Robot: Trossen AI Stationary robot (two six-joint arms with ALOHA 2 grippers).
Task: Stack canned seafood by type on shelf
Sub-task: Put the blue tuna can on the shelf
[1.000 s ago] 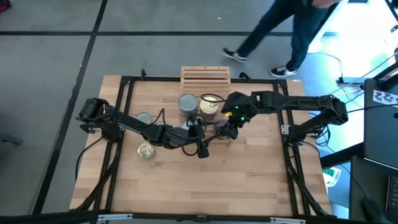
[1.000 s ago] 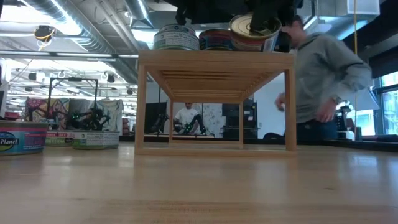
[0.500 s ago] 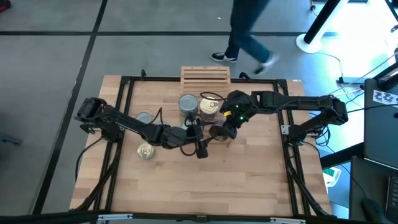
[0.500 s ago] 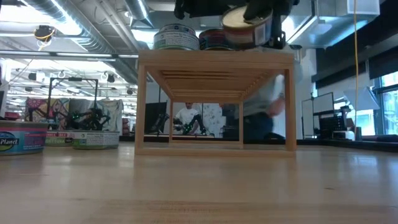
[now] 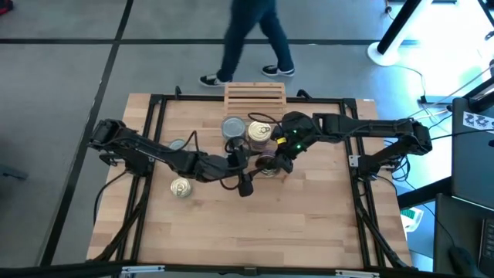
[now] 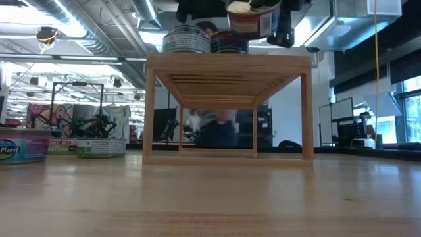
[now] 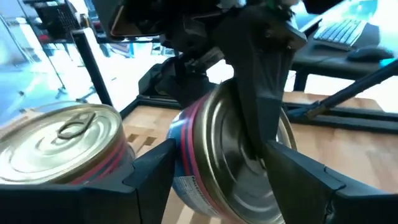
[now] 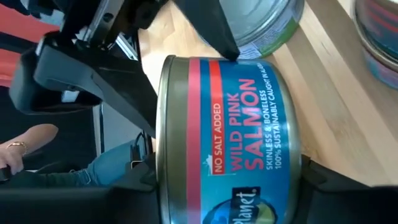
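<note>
The shelf (image 5: 255,94) stands at the table's far middle. A grey-topped can (image 5: 233,128) and a gold-topped can (image 5: 261,131) stand on its top (image 6: 227,62). A can with a red and blue salmon label (image 8: 230,137) hangs above the shelf's near right part (image 6: 252,18). My right gripper (image 5: 275,157) is shut on it. My left gripper (image 7: 217,165) reaches in from the left, fingers apart on either side of the same can. Three more cans (image 5: 177,145) (image 5: 181,187) rest on the table at the left. My right gripper pinches the salmon can between its two fingers, one on each flat end. One finger (image 7: 252,118) lies across the bare metal end (image 7: 227,155). The fingers slant down from the table's right. The can is lifted clear of the shelf and almost level. My left gripper's fingers (image 7: 155,171) stand close against the can's labelled wall and its metal end; whether they touch it I cannot tell.
Black frame rails (image 5: 158,154) run along the table's left and right sides. A person (image 5: 251,38) walks on the floor beyond the far edge. Bare tabletop (image 5: 255,224) lies on the near side.
The salmon can was tilted low over the shelf's right end. It has risen clear with my right gripper, come nearly level and shifted a little toward the table's left. The person behind the table has walked toward the left.
</note>
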